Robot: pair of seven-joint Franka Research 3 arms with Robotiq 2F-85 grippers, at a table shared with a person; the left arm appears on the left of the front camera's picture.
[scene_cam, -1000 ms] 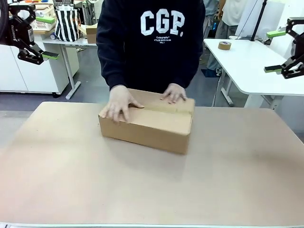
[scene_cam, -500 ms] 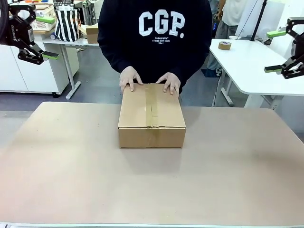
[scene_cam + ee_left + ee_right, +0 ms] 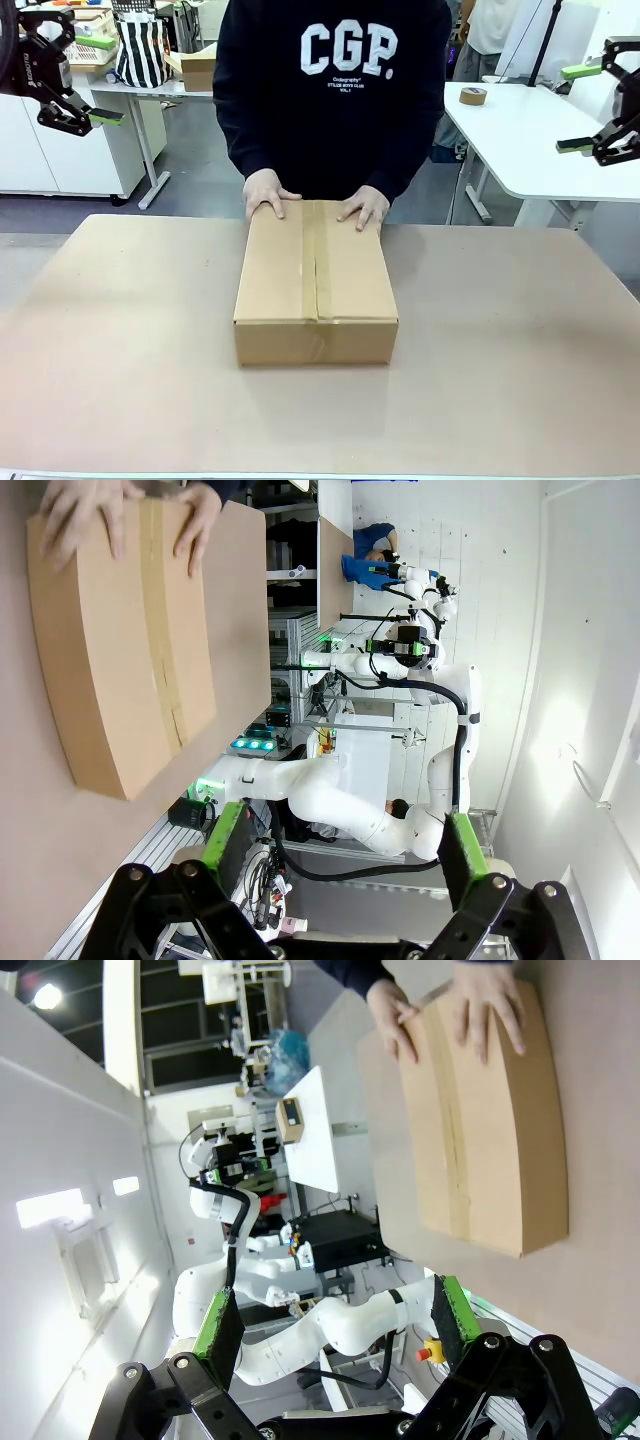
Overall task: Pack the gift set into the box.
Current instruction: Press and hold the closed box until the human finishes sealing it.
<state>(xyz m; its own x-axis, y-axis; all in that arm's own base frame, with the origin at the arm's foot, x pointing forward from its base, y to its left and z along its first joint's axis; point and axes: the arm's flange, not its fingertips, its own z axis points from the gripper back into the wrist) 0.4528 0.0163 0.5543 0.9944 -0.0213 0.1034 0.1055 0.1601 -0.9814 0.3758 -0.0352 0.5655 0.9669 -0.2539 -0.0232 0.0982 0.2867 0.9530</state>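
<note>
On the table (image 3: 120, 380), taped box (image 3: 316, 285) under a person's hands (image 3: 265, 192), left claw (image 3: 98, 80) and right claw (image 3: 578, 108) spread.

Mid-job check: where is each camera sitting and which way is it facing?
Front view: fixed between the arms, facing across the table at the person; left pincer and right pincer hang open at the upper corners.
Left wrist view: on the left wrist, rolled sideways, looking past its own fingers at the box.
Right wrist view: on the right wrist, also rolled, past its own fingers at the box.
Shared: all three show the taped box under the person's hands.
</note>
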